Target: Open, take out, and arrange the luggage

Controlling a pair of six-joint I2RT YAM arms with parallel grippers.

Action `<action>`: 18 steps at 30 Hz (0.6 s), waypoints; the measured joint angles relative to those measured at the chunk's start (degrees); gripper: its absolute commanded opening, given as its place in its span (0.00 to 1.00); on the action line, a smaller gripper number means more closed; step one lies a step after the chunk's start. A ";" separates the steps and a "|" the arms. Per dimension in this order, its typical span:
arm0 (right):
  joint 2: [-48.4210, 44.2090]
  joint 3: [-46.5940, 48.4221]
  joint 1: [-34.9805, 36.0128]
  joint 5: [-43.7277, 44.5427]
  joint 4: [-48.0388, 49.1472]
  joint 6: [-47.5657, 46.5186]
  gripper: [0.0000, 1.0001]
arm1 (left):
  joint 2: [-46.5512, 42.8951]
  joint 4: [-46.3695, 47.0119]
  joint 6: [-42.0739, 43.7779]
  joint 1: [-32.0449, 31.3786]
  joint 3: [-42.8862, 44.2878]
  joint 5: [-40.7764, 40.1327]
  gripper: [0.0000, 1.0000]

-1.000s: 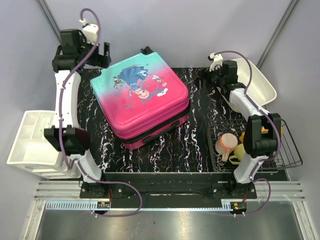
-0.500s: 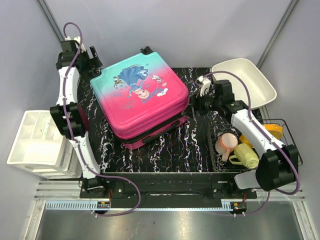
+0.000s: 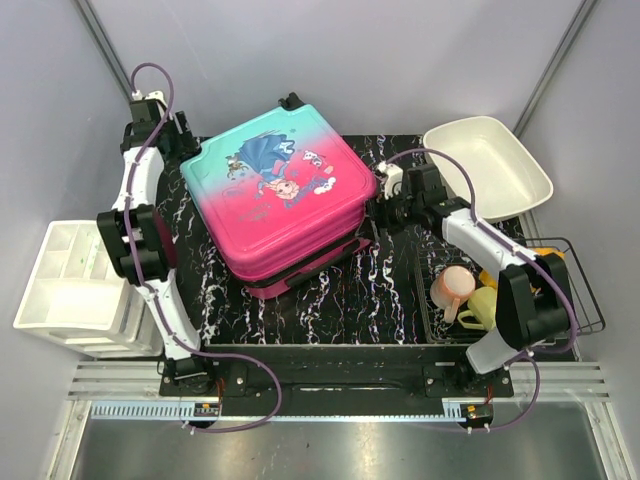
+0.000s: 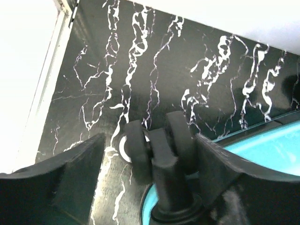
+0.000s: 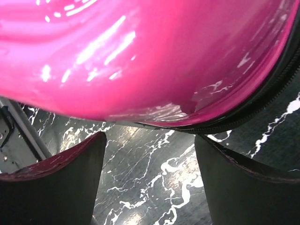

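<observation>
The luggage (image 3: 280, 195) is a pink-to-teal hard-shell suitcase lying flat and closed on the black marbled table (image 3: 330, 300). My left gripper (image 3: 183, 148) is at its far left corner. In the left wrist view the gripper (image 4: 150, 173) is open, with its fingers (image 4: 70, 178) on either side of a black suitcase wheel (image 4: 157, 143). My right gripper (image 3: 377, 213) is at the suitcase's right edge. In the right wrist view it (image 5: 150, 183) is open and empty, just below the pink shell (image 5: 140, 56) and the black zipper seam (image 5: 243, 117).
A white oval tub (image 3: 495, 165) stands at the back right. A wire rack (image 3: 575, 300) at the right holds a pink cup (image 3: 455, 288) and a yellow cup (image 3: 482, 303). A white compartment tray (image 3: 70, 285) sits off the table's left edge.
Both arms have closed in on the suitcase. The left gripper came down to the far left wheel corner. The right gripper moved left from the tub to the suitcase's right edge.
</observation>
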 measured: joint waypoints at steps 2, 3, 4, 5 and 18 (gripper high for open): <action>1.55 0.87 -0.22 1.46 0.33 0.00 0.86 | -4.07 2.78 0.09 -0.17 -6.01 0.66 0.54; 2.19 1.75 -0.61 2.43 0.24 -0.04 0.86 | -6.32 3.78 0.52 -0.42 -9.14 0.63 0.47; 3.08 2.89 -0.96 3.34 0.04 -0.02 0.86 | -8.57 3.98 0.63 -0.55 -11.78 0.57 0.46; 4.02 3.96 -1.44 3.67 -0.15 -0.02 0.86 | -10.71 4.57 0.33 -0.68 -14.64 -0.33 0.46; 28.87 36.39 -12.68 8.90 -3.98 -6.93 0.87 | -30.47 -0.52 -11.82 -4.24 -36.57 -0.24 0.74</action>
